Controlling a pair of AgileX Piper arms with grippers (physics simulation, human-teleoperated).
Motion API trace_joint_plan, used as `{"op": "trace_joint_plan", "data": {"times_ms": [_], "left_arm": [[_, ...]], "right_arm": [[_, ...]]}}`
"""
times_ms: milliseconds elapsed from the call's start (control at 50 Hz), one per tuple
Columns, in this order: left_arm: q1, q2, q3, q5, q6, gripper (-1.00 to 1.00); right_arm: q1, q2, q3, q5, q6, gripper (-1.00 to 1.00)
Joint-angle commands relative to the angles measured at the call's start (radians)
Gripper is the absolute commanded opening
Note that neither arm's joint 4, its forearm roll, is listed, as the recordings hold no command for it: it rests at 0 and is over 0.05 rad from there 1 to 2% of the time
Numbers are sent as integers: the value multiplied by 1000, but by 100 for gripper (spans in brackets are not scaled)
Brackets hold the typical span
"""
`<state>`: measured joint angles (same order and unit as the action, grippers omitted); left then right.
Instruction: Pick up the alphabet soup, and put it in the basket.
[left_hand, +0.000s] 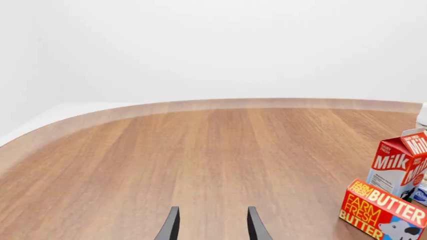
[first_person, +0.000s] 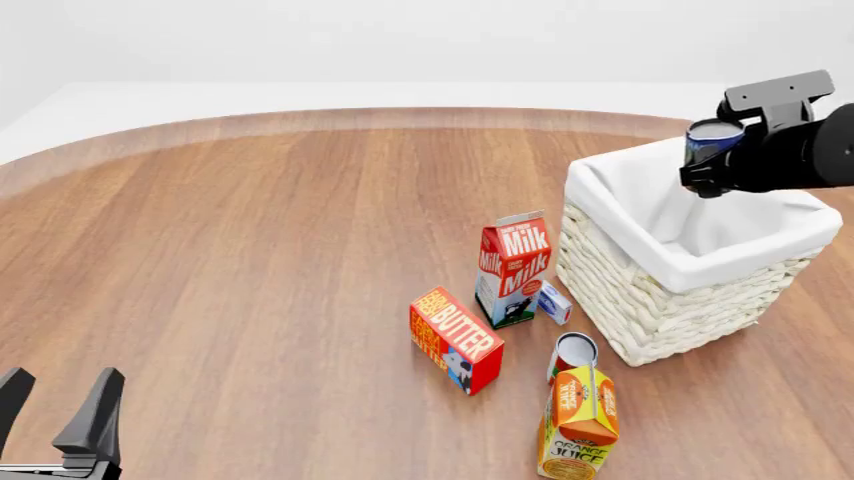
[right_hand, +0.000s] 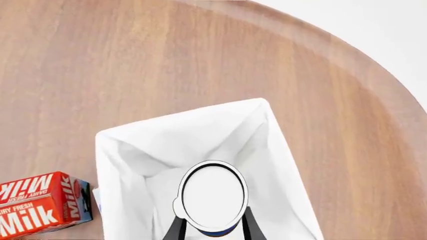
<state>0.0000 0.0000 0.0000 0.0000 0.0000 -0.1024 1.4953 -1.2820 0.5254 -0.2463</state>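
A: Left gripper (first_person: 56, 402)?
B: Spread wide, nothing held, well left of basket (first_person: 627, 310).
A: Basket contents?
B: White lining only.
A: Right gripper (first_person: 711, 170)?
B: Clamped on alphabet soup (first_person: 713, 141), held above basket's opening.

Pretty sure I'm in a simulated tabletop test scene, not a real room: my wooden table (first_person: 267, 250) sits in blank white nothing, with groceries like a milk carton (first_person: 514, 268) and butter box (first_person: 455, 340) scattered around.
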Motion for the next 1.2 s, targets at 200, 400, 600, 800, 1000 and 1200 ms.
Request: {"op": "trace_joint_plan", "data": {"times_ms": [200, 400, 600, 800, 1000, 1200], "left_arm": [[0, 0, 0, 0, 0, 100], [0, 0, 0, 0, 0, 100], [0, 0, 0, 0, 0, 100], [0, 0, 0, 0, 0, 100], [0, 0, 0, 0, 0, 100], [0, 0, 0, 0, 0, 100]], "right_arm": [[4, 45, -5, -8, 16, -100], [2, 70, -4, -8, 11, -100], [6, 90, 22, -29, 8, -100], [3, 109, 27, -40, 10, -100], [-8, 147, 36, -59, -6, -100], [-5, 160, 29, -54, -2, -100]]}}
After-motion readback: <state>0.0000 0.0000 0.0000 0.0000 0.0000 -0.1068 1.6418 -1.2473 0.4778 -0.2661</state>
